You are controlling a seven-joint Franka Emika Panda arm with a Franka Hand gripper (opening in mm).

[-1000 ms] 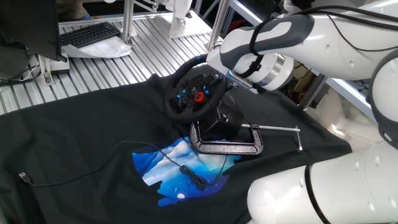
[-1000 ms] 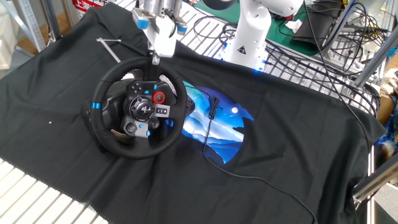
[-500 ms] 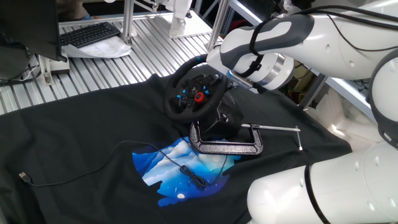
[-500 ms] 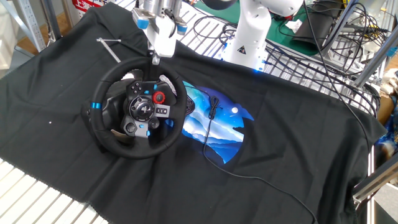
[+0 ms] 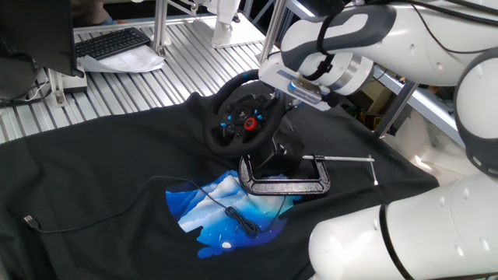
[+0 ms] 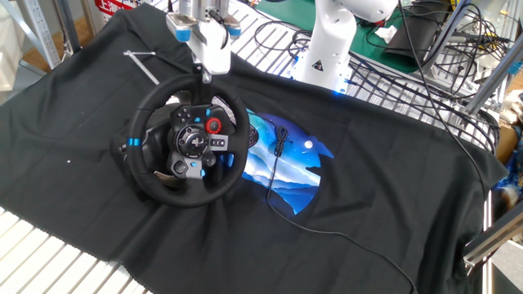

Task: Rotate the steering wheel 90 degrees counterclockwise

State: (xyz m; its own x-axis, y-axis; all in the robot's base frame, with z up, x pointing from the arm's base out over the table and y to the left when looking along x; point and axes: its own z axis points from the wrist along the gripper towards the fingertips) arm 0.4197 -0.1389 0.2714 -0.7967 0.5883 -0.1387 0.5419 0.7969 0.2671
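The steering wheel [image 6: 189, 140] is a small black racing wheel standing tilted on its black base over a black cloth. Its hub carries a red dial off to one side and blue buttons. The blue stripe mark [image 6: 132, 145] sits at the left of the rim in the other fixed view. My gripper [image 6: 203, 75] comes down from above, with its white fingers closed on the top of the rim. In one fixed view the steering wheel [image 5: 233, 124] faces left, and the gripper [image 5: 280, 97] meets the rim at its upper right edge.
A metal C-clamp [image 5: 284, 183] with a long screw rod [image 5: 346, 159] holds the base. A thin black cable [image 6: 278, 155] runs over the blue print [image 6: 290, 167] on the cloth. A keyboard [image 5: 113, 43] lies far left, and the robot's pedestal [image 6: 331, 41] stands behind.
The gripper has turned a little with the rim. The wheel has turned slightly counterclockwise, the blue stripe dropping lower on the left. Wheel and base have nudged sideways.
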